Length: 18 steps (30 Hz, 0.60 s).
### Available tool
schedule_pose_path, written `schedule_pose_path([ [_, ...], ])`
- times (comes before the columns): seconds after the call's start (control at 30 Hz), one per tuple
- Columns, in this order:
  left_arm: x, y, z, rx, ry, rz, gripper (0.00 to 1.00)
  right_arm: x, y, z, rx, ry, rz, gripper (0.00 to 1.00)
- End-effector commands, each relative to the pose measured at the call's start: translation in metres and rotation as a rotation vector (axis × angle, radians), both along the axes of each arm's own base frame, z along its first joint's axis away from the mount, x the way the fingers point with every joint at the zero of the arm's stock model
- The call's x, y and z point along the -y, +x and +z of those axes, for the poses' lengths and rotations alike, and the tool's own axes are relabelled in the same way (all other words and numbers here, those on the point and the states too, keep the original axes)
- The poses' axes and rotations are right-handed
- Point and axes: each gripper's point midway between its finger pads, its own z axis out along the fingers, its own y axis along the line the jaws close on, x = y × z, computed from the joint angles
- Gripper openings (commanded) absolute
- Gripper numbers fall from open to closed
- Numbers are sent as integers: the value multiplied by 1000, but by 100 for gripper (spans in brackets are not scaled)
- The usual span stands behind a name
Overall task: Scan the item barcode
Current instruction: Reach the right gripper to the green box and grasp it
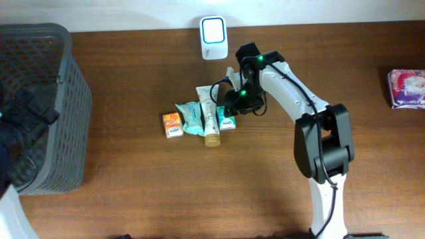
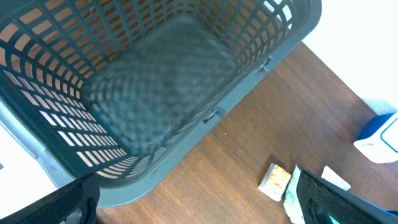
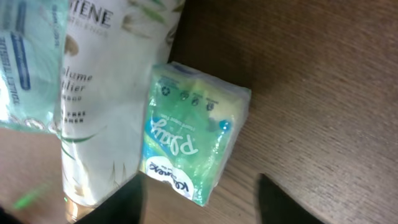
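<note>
The green tissue pack (image 3: pixel 193 143) lies flat on the counter (image 1: pixel 199 192), its long side touching the shampoo tube (image 3: pixel 106 93). I see only its printed upper face; the underside and far end are hidden.

The right tool (image 3: pixel 199 205) hangs directly over the pack. Its fingers (image 3: pixel 124 202) are dark, blurred and cut off by the lower edge of the right wrist view. They stand apart on either side of the pack's near end, and bare counter shows between the pack and the finger away from the tube. I cannot tell whether the other finger touches the pack or the tube. From overhead, the wrist covers only a corner of the pack.

Beyond the tube lies a teal pouch (image 3: pixel 28 62), cropped at the frame edge. An orange pack (image 1: pixel 172 125) sits next to the pouch.

The scanner (image 1: pixel 214 38) stands at the far edge of the counter, near the group.

The left tool (image 2: pixel 196 186) is spread wide above the basket (image 1: pixel 60 99). Only its fingertips enter the view.

A purple pack (image 1: pixel 406 87) is cut off at the right border.
</note>
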Motion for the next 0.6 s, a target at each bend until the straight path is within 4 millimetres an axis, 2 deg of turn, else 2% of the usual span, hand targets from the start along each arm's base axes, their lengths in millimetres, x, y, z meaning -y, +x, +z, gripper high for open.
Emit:
schedule_pose_path([
  [0.0, -2, -1, 0, 3, -1, 14, 99, 0, -5, 3, -9, 29, 3, 42],
  [0.17, -2, -1, 0, 3, -1, 14, 99, 0, -9, -21, -19, 39, -22, 42],
  [0.27, -2, -1, 0, 3, -1, 14, 99, -18, -14, -31, -24, 161, -15, 43],
  [0.3, -2, -1, 0, 3, -1, 14, 99, -17, -20, -40, -40, 167, -25, 21],
  [0.33, -2, -1, 0, 3, -1, 14, 99, -16, -22, -41, -52, 163, -28, 4],
  [0.37, -2, -1, 0, 3, -1, 14, 99, -15, -23, -41, -55, 163, -28, 4],
  [0.47, -2, -1, 0, 3, -1, 14, 99, -11, -20, -28, -78, 187, -48, 4],
  [0.53, -2, -1, 0, 3, -1, 14, 99, -7, -14, -4, -104, 265, -71, 4],
  [0.57, -2, -1, 0, 3, -1, 14, 99, -10, -10, 18, -105, 370, -42, 4],
])
